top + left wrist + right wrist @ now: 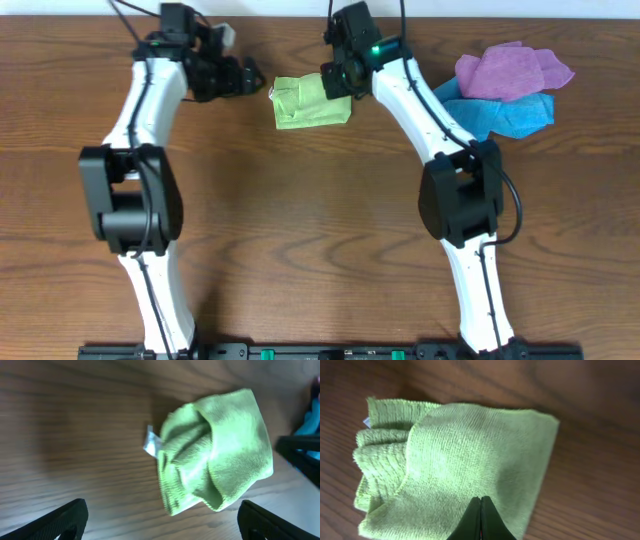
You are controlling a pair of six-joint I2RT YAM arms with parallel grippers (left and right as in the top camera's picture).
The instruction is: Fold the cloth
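The left gripper hovers near the far edge of the brown wooden table, just to the left of the task's thing. Its two black fingers stand wide apart in the left wrist view, with nothing between them, and they do not touch the fabric.

Just beside it, at the far middle of the table, lies the small lime-green microfibre cloth, folded into a rough, thick rectangle. Its left side is bunched into several loose layers, and a little white tag sticks out there. A smoother flap covers its right part.

The right gripper hangs over the right part of this cloth, its fingers pressed together so that no gap shows. The tips hover a little above the top flap, and no fabric shows between them.

Farther right, well apart from the green one, a crumpled purple cloth lies partly on a crumpled blue cloth.
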